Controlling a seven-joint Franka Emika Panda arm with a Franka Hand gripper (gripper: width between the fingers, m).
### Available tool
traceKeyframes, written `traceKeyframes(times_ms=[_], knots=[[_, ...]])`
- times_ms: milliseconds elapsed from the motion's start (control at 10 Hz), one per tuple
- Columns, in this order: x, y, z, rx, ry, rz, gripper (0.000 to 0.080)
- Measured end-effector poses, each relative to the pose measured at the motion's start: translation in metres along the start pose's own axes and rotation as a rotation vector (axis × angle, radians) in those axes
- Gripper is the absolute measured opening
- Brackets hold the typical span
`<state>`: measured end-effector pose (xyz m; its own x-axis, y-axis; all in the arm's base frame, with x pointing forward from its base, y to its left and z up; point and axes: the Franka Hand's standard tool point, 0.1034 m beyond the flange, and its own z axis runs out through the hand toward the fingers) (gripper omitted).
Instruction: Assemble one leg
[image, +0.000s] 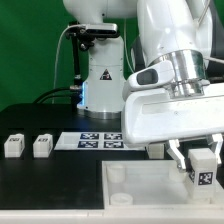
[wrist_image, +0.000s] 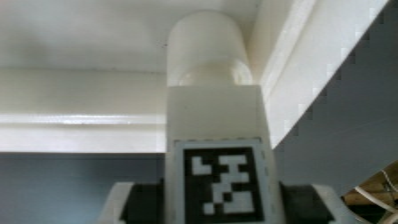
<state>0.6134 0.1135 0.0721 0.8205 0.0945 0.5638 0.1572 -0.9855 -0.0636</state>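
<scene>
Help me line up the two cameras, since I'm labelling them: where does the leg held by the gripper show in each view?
Exterior view: the leg is at the lower right, clamped in the gripper, over the white top.
Wrist view: the leg fills the middle of the picture, with the white top behind it.
Shared landmark: the black-and-white tag on the leg, which faces the camera in the wrist view.

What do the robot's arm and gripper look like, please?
The arm is glossy white with rounded shells and a silver cylindrical wrist ring. The gripper has a boxy white body. A black cable loops beside the base, which bears a triangular warning sticker.
</scene>
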Motion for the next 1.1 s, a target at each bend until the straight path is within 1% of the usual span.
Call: traceKeyframes(times_ms=[200,300,400,500,600,1100], knots=[[-0.0026,-0.0004,0.0012,0.002,-0.014,0.0,0.0291],[-0.0028,-0.0004,0.0013,0.002,-0.014,0.0,0.047],[-0.003,-0.0004,0.0014,0.003,-0.015,0.0,0.0586],[-0.0032,-0.0005,0.0015,0.003,-0.015,0.0,0.0586],[-0.0033,-0.0005,0.0016,0.003,-0.015,0.0,0.0638],[-0.0035,-0.0004,0.0017,0.003,-0.016,0.0,0.0649]])
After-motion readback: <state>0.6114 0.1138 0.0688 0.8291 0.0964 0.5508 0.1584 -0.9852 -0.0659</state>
